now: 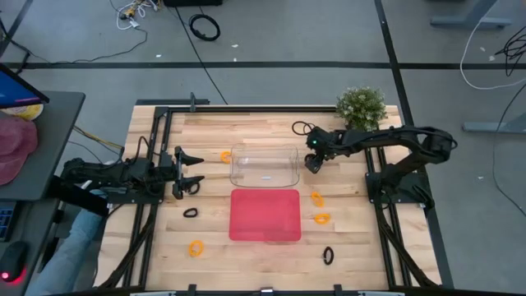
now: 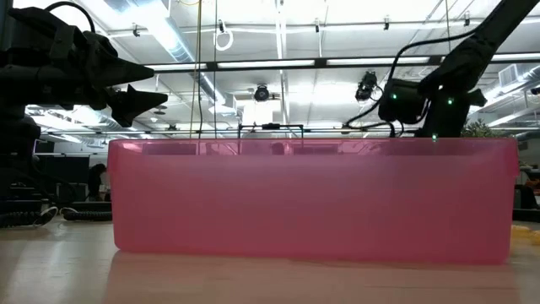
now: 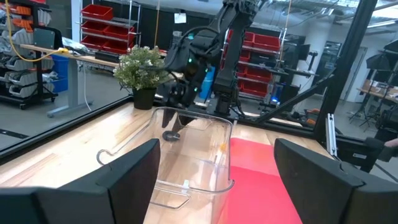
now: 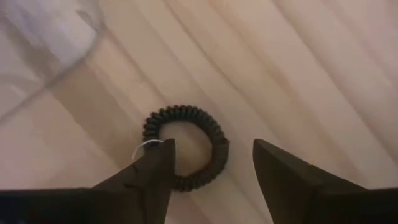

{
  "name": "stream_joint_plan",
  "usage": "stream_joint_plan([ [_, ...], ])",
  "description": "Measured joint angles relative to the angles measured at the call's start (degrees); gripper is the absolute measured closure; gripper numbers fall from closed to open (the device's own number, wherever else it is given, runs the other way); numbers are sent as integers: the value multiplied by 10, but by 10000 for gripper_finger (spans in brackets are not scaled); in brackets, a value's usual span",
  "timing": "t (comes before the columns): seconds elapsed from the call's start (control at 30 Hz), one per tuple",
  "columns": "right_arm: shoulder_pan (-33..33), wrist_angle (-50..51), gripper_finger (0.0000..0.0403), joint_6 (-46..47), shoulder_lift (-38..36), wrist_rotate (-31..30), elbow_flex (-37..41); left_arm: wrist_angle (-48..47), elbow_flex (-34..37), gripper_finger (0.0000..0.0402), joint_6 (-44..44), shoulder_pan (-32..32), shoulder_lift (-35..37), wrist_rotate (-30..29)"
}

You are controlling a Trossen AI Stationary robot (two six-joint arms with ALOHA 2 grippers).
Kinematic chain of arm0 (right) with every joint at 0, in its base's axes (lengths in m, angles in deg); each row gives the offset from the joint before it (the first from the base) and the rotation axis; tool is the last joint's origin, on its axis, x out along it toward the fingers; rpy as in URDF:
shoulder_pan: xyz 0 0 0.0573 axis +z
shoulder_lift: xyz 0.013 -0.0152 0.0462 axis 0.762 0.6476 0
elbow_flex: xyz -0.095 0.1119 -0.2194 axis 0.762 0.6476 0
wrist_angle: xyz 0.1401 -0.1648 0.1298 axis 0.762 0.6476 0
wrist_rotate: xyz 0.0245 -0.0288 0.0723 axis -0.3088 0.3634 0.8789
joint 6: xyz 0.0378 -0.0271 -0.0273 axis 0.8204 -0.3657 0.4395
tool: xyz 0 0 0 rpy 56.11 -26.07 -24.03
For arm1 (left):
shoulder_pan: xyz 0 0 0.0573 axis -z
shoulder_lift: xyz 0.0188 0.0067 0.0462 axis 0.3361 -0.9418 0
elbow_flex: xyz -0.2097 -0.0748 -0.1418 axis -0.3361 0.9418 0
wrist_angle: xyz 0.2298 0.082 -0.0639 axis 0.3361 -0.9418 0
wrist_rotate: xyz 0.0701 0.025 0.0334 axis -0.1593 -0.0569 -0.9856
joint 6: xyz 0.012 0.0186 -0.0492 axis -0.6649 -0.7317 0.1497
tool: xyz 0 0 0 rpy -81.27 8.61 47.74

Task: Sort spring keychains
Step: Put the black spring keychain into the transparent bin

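- Locate the right gripper (image 1: 313, 164) at the right-hand end of the clear plastic tray (image 1: 263, 165), low over the light wooden slatted table (image 1: 160, 247).
- In the right wrist view, note that its two dark fingers (image 4: 146, 180) stand apart. A black coiled spring keychain (image 4: 186, 146) lies flat on the wood below them, with one finger overlapping the loop's near edge. The fingers are not closed on it.
- In the same view, you see a curved corner of the clear tray just beside that keychain.
- Locate the left gripper (image 1: 196, 171) on the table's left side, near the clear tray's left end. Its fingers (image 3: 124, 174) are spread wide and hold nothing.
- Find the red plastic tray (image 1: 265, 215) directly in front of the clear tray, toward the table's near edge. Neither tray holds a keychain.
- Count the loose keychains in the high view:
  - an orange coiled keychain (image 1: 225, 155) beside the clear tray's left end;
  - two orange coils (image 1: 317, 198) (image 1: 321, 219) just right of the red tray;
  - one orange coil (image 1: 196, 247) at the near left;
  - a black coil (image 1: 191, 212) left of the red tray;
  - another black coil (image 1: 329, 255) at the near right.
- Note the small green potted plant (image 1: 362, 107) at the table's far right corner.
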Motion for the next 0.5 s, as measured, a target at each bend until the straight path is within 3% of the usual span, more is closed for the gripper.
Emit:
stream_joint_plan([
  [0.3, 1, -14, 223, 13, 47, -15, -3, 0, 0, 81, 0, 0, 0, 0],
  [0.4, 1, -14, 255, 13, 48, -15, -3, 0, 0, 81, 0, 0, 0, 0],
  [0.5, 2, -8, 313, 13, 49, -13, -3, 0, 0, 81, 0, 0, 0, 0],
])
